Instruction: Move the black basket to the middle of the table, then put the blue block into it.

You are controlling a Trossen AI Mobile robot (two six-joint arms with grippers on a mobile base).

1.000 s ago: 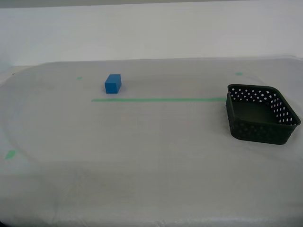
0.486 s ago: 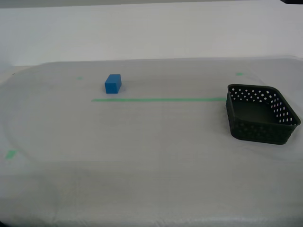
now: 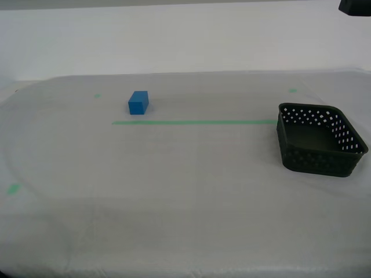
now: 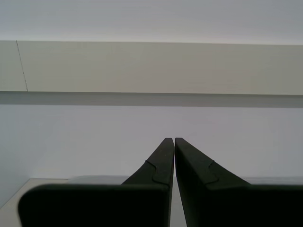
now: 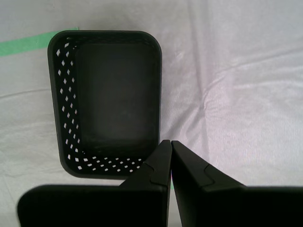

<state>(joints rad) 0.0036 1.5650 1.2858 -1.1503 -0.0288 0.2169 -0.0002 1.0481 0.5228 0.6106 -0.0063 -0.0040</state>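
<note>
The black basket [image 3: 316,162] stands empty on the table [image 3: 185,197] at the exterior view's right, at the end of the green tape line [image 3: 194,122]. The blue block [image 3: 138,103] rests just behind that line, toward the exterior view's left, far from the basket. My first gripper [image 5: 170,143] hangs shut and empty above the table, looking down on the basket [image 5: 59,104], its tips over the basket's near rim. My second gripper [image 4: 170,140] is shut and empty, raised and pointed at a pale wall. A dark piece of an arm [image 3: 355,6] shows in the exterior view's top right corner.
Small green tape bits [image 3: 13,188] mark the whitish cloth, one at the exterior view's left and others near the back. The tape line's end [image 5: 23,45] shows beside the basket in the first wrist view. A pale wall stands behind the table.
A dark piece of an arm has come further into the exterior view's top right corner. The basket and the blue block have not moved.
</note>
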